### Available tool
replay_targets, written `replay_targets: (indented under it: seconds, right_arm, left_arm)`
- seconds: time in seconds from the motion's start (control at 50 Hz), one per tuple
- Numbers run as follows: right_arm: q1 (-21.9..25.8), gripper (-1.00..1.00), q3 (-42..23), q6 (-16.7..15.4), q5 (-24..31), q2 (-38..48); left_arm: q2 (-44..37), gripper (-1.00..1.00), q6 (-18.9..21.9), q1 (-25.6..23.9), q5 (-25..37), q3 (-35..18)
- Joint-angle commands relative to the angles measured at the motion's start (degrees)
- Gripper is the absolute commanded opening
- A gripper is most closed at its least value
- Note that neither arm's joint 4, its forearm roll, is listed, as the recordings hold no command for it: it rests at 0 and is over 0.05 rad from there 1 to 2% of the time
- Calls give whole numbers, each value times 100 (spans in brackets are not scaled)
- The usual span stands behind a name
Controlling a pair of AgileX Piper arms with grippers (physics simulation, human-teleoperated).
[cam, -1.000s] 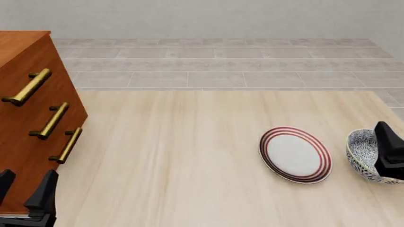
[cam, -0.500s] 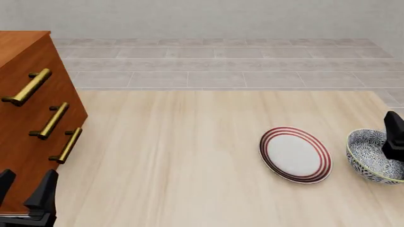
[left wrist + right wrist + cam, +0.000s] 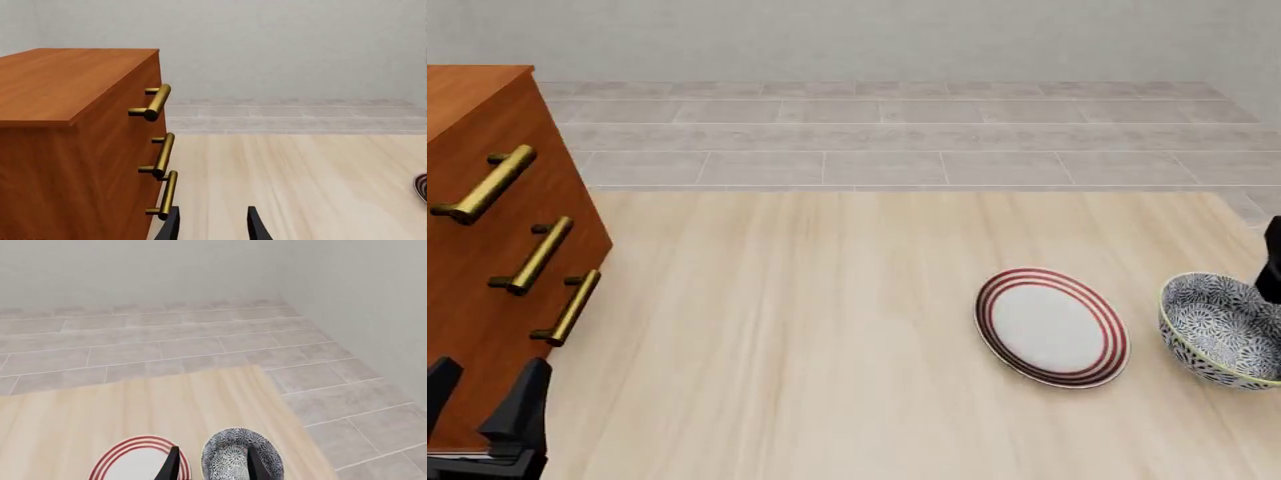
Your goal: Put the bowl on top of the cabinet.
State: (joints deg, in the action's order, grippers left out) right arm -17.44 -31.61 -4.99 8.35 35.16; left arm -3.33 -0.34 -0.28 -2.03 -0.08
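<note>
While the bowl sits upright on the table at the front view's 4 o'clock, just beside the plate on that plate's 3 o'clock side, the cabinet stands at the opposite edge, at 9 o'clock. The deciding relation is proximity: the bowl lies well apart from the left gripper, which hangs at 7 o'clock close against the cabinet front, and near the right gripper, of which the front view shows only a dark sliver at the frame's 3 o'clock edge. In the right wrist view the right fingers stand apart, empty, with the bowl lying between and just past their tips; one finger lines up near the bowl's plate-side rim. The left fingers are likewise spread and hold nothing, with the brass handles close alongside. Judgement: the right arm is the one placed to pick the bowl by its rim, since a round bowl has no preferred axis. The carry then runs across the full table width toward 9 o'clock and up onto the cabinet top.
</note>
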Motion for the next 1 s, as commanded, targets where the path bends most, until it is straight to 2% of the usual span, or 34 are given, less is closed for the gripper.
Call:
replay_targets:
  seconds: [0.02,0.14,0.26,0.3,0.44,0.52,0.6,0.74,0.8,1.0]
  right_arm:
    - [-209,100,-239,85,133,419]
    - [-536,100,-328,12,81,739]
    - [-697,100,-363,-200,-9,1090]
    - [-746,100,-370,-364,-21,1263]
    - [-792,100,-501,-351,0,1439]
    - [-747,100,-565,-165,60,1617]
    - [-737,100,-551,-265,59,1697]
    - [-718,100,-612,-223,102,1922]
    - [-732,100,-548,-475,66,2011]
    - [-786,100,-597,-592,98,2038]
  left_arm:
    - [50,100,-27,-11,44,-1]
    - [48,100,-32,-16,37,-2]
    - [53,100,-40,-13,35,-2]
    - [29,100,-31,-17,21,-1]
    - [1,100,-33,-12,-5,-1]
    - [-48,100,-32,-11,-43,0]
    - [-74,100,-26,-15,-63,0]
    - [-50,100,-38,-6,-43,-1]
    - [-29,100,-43,-6,-19,-2]
    - [-34,100,-33,-22,-13,-1]
